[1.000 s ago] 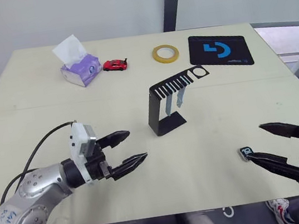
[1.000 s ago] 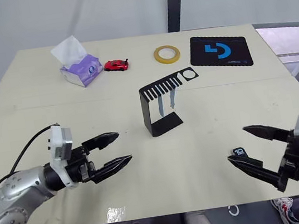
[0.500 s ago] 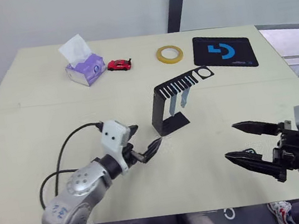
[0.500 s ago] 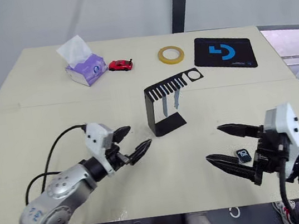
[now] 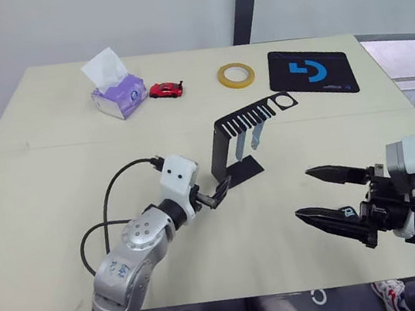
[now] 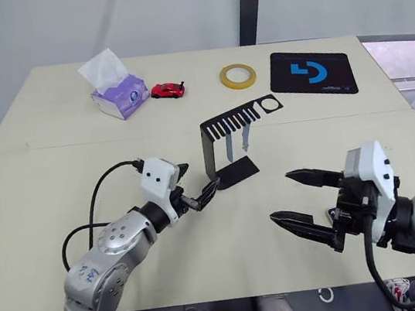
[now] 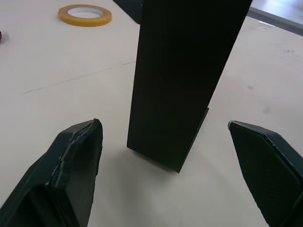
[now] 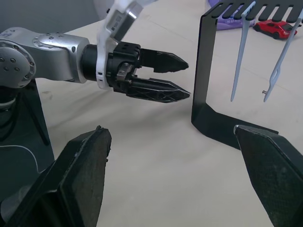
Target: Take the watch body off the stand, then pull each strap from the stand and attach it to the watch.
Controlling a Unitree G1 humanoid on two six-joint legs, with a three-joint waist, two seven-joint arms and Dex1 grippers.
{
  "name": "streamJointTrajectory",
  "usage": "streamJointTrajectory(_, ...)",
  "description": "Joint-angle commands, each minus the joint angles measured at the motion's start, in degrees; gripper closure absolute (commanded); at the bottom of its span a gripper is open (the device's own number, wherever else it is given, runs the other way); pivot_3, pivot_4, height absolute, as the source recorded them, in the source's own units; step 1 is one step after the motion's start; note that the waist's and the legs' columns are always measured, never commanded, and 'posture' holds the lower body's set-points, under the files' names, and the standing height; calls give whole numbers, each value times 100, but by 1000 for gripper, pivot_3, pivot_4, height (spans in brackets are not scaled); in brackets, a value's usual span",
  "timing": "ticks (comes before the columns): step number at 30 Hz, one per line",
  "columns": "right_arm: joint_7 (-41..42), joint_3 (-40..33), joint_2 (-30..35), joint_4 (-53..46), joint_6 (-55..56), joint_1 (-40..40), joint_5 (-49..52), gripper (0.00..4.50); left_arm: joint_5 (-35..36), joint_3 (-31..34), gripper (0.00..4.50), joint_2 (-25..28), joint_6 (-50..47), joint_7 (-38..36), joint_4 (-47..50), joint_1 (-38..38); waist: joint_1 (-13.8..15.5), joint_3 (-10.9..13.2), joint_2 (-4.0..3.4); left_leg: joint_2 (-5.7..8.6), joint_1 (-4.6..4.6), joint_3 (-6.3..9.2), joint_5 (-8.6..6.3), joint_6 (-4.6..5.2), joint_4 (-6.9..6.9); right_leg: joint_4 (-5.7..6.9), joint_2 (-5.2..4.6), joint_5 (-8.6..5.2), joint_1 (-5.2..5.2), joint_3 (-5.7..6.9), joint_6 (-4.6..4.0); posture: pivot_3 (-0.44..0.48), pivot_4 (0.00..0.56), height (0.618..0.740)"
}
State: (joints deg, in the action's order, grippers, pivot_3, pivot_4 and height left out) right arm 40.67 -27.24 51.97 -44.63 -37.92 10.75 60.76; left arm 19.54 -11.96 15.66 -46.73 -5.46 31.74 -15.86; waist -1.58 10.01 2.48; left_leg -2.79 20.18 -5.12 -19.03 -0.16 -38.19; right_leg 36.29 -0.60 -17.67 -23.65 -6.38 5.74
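1. The left gripper (image 5: 218, 192) is just left of the stand (image 5: 221, 152), low against the foot of its upright. Its fingers are spread apart, and in the left wrist view they flank the black upright on both sides without touching it. We judge this as a bracing position that would steady the stand while a strap is pulled.
2. Both straps (image 5: 239, 144) hang from the comb slots of the stand's top plate, side by side on the right of the upright. They dangle above the flat base and have not been pulled yet. The round hole at the plate's end is vacant.
3. The watch body (image 5: 346, 212) is off the stand. It lies on the table well to the stand's right and nearer us, partly hidden behind the lower finger of the right gripper (image 5: 321, 197).
4. The right gripper's fingers are parted wide and grip nothing, with the tips aimed back toward the stand. We read this as a line-up on the hanging straps — the right wrist view looks straight at them.
5. Beyond the stand, from left to right, sit a tissue box (image 5: 116, 99), a red toy car (image 5: 166, 90), a tape roll (image 5: 235, 75) and a black mouse pad (image 5: 312, 71). All are well apart from the stand.
6. The table (image 5: 38, 173) is pale cream and matte, with a faint seam running across it behind the stand. Past the far edge is a plain grey-white wall with one dark vertical post (image 5: 243, 1).
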Motion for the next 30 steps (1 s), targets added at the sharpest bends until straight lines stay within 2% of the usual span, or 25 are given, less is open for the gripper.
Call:
streamJointTrajectory(1,-89,-20,-31,-170,33,-33,46,59,-188,-58,0,-93,197,-73,-2,-161,-1,0,0,-1,1,0,0,0,0,-1,0,0,0,0,0,0,150,738)
streamJointTrajectory(13,-357,223,-50,-145,38,-271,17,59,-709,52,0,-218,751,-319,-799,-692,0,0,0,-3,3,1,0,1,1,-4,-5,1,-1,0,1,0,150,738)
streamJointTrajectory(23,-474,263,-90,-163,30,-284,-16,59,-937,33,0,-372,991,-442,-1022,-831,1,0,0,-6,3,0,-1,2,2,-9,-10,2,0,-1,3,0,150,738)
streamJointTrajectory(27,-482,277,-88,-143,33,-307,-41,0,-986,29,1135,-432,1029,-500,-1052,-868,0,0,0,-6,3,0,-1,2,3,-10,-9,2,0,-1,3,0,150,738)
streamJointTrajectory(30,-489,282,-89,-136,35,-313,-58,0,-1050,17,1135,-455,1045,-509,-1080,-895,0,0,0,-6,4,1,-1,2,3,-10,-10,2,0,-1,3,0,150,738)
